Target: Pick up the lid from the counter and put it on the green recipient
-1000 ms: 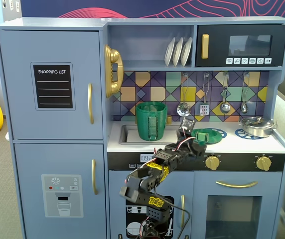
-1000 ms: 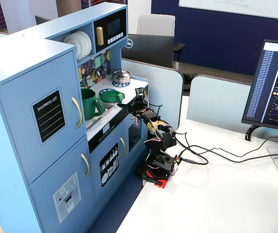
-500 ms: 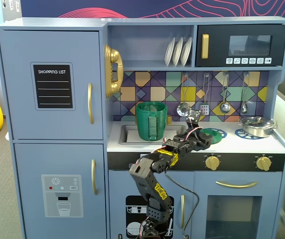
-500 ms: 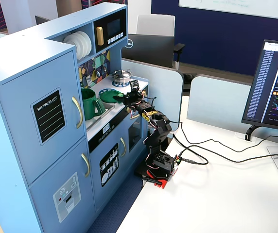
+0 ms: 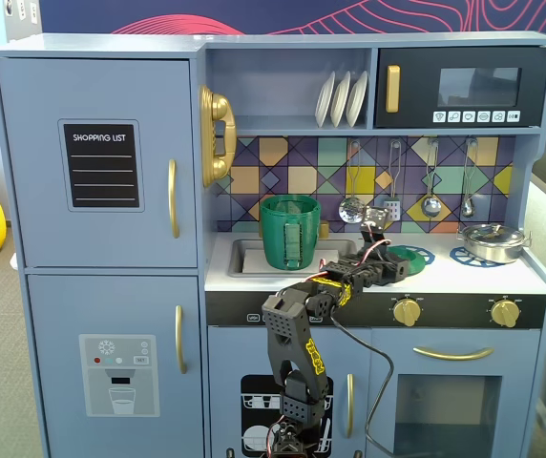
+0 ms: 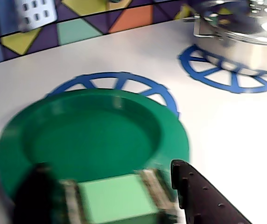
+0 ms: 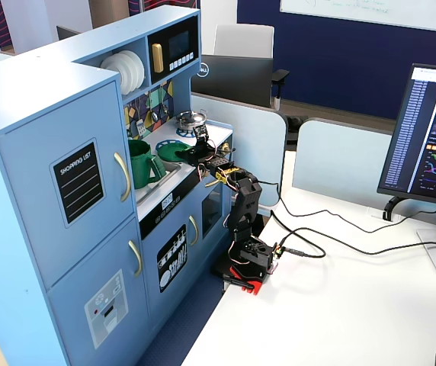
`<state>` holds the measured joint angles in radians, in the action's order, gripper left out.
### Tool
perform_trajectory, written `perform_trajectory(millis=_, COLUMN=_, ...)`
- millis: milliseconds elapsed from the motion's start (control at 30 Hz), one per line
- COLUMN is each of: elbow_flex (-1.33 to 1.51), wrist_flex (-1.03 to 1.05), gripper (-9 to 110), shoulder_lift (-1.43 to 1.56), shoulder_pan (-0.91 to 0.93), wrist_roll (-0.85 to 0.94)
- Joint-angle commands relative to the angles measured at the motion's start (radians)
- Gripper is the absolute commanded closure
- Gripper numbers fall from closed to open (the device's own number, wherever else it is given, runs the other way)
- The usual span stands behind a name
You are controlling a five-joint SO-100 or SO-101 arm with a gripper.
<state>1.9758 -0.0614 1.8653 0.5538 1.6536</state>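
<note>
The green lid [image 5: 410,255] lies on the white counter [image 5: 454,277], over the left blue burner print. In the wrist view the lid [image 6: 91,135] fills the middle, with its pale-green knob showing at the bottom. My gripper [image 5: 393,261] is at the lid's knob. In the wrist view my gripper [image 6: 164,170] has a black finger [image 6: 199,196] on the right and a blurred black one on the left. The lid's knob shows in the narrow gap between them. The tall green pot [image 5: 290,232] stands in the sink to the left. In the other fixed view the lid [image 7: 174,151] lies right of the pot [image 7: 139,164].
A shiny silver pot [image 5: 491,241] sits on the right burner print and shows at the top right of the wrist view [image 6: 245,37]. Utensils hang on the tiled back wall [image 5: 430,181]. The sink rim [image 5: 244,258] surrounds the green pot. The shelf and microwave overhang the counter.
</note>
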Motion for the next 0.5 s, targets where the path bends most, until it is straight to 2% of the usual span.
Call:
perform_trajectory(millis=0, elbow_flex=-0.081, wrist_flex=-0.044, gripper=101, shoulder_lift=0.003, shoulder_pan=-0.023, wrist_roll=-0.015)
perform_trajectory(millis=233, elbow_flex=-0.189, wrist_flex=-0.026, gripper=101, shoulder_lift=0.005, shoulder_pan=-0.037, wrist_roll=0.002)
perform_trajectory(millis=467, elbow_flex=-0.48, wrist_flex=0.212, gripper=101, shoulder_lift=0.058, shoulder_pan=-0.095, wrist_roll=0.011)
